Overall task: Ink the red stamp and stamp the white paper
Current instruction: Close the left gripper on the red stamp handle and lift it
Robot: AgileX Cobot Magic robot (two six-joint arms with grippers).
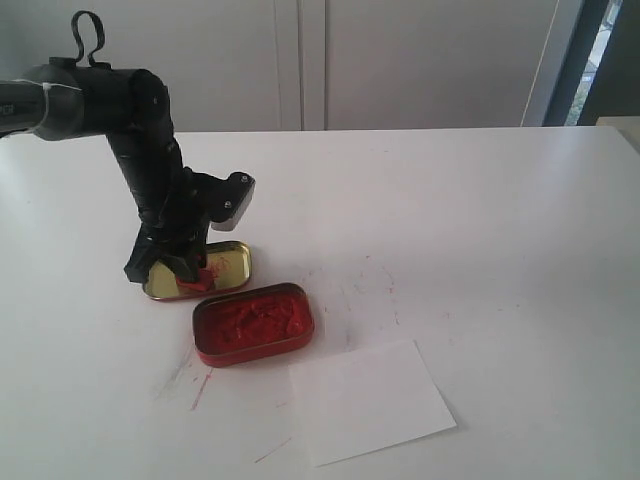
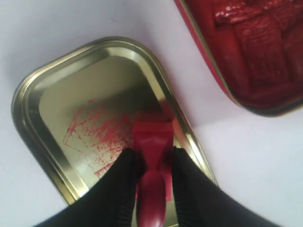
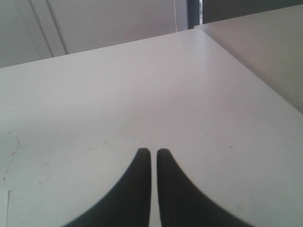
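My left gripper (image 1: 180, 268) (image 2: 152, 152) is part open around the red stamp (image 1: 197, 278) (image 2: 151, 142), with the black fingers on either side of its narrow knob handle. The stamp's block end points down into the gold tin lid (image 1: 236, 262) (image 2: 71, 94), near the rim closest to the ink tin; I cannot tell whether it touches the lid. The red ink tin (image 1: 255, 322) (image 2: 246, 52) lies open just beside the lid. The white paper (image 1: 370, 400) lies flat nearer the front, to the right of the tin. My right gripper (image 3: 154, 152) is shut and empty over bare table, outside the exterior view.
Red ink scribbles mark the inside of the lid (image 2: 94, 135), and faint red streaks (image 1: 200, 390) stain the white table around the tin. A table edge and a grey wall panel (image 3: 94, 23) show in the right wrist view.
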